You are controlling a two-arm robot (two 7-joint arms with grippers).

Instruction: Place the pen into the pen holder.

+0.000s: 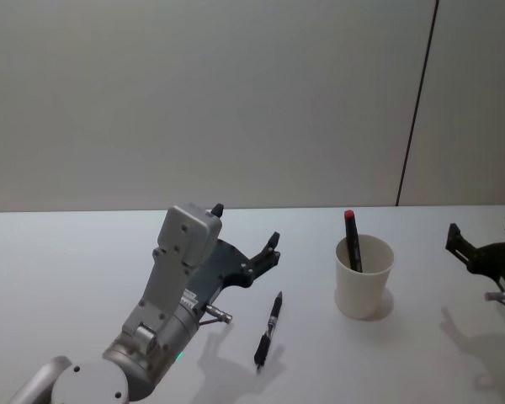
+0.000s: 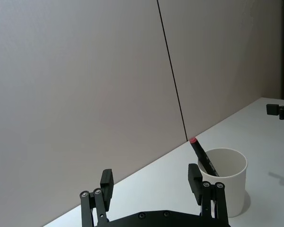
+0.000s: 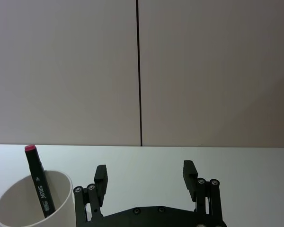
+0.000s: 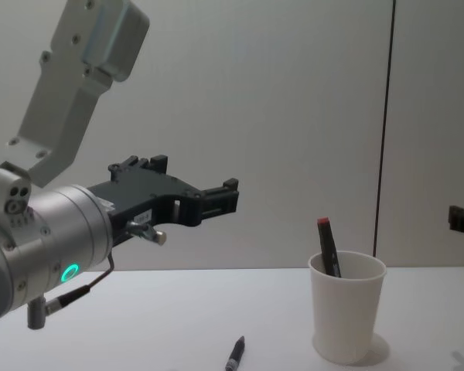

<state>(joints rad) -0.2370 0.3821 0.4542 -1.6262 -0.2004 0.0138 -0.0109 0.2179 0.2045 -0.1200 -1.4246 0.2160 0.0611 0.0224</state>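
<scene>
Starting at my left, the left claw hangs raised above the table, its two fingers spread wide with nothing between them. In the chest view it sits well up off the surface. The pen I need lies flat on the table at about 5 o'clock from that claw in the head view, close by but below it and untouched. Its long axis runs roughly from 1 o'clock to 7 o'clock. As I read it, the left arm is clearly the nearer one, and the claw would have to come down and turn so the fingers close across the barrel rather than along it. Further right stands the white paper cup, upright at about 2 o'clock from the pen, with a red-capped marker already leaning inside. At the far right the right claw rests parked near the table edge, also wide open and holding nothing.
</scene>
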